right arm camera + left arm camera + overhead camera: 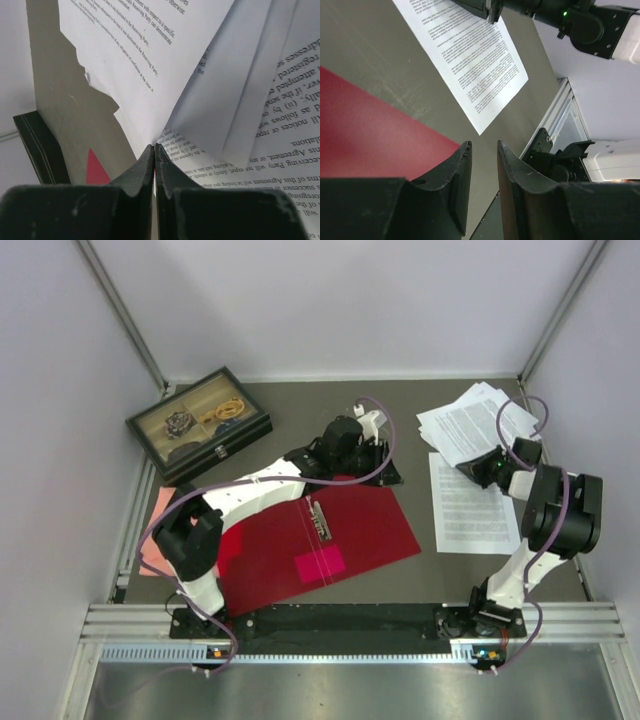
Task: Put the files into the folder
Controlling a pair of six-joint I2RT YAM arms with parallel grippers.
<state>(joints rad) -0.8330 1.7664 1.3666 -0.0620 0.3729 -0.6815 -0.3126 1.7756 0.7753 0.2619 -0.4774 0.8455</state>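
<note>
Red folder (350, 530) lies open and flat, its inside up, spreading out below and to the left of the left gripper (484, 150). That gripper's jaws stand a little apart with nothing between them; only bare table shows through the gap. Ahead of them, just past the folder's edge, lies a single sheet (475, 65) of printed text.

White files (150, 50) fill almost everything in front of the right gripper (154, 150). Its jaws are pressed together on the edge of a sheet, and the paper folds up and away from the tips on both sides. The rest of the loose pile fans out beyond them. A sliver of the folder shows to the lower left of these jaws, well apart from the pile.

Smaller things sit inside the folder: a metal clip (320, 518) near its spine and a pink sticker (320, 563) on the near half.

By my reading, the step in hand is the pick-up: paper is pinched, but no page lies in the folder yet. The next move calls for lifting without tearing or dragging neighbouring pages, then carrying the sheet across to the open folder and laying it flat beside the clip.
</note>
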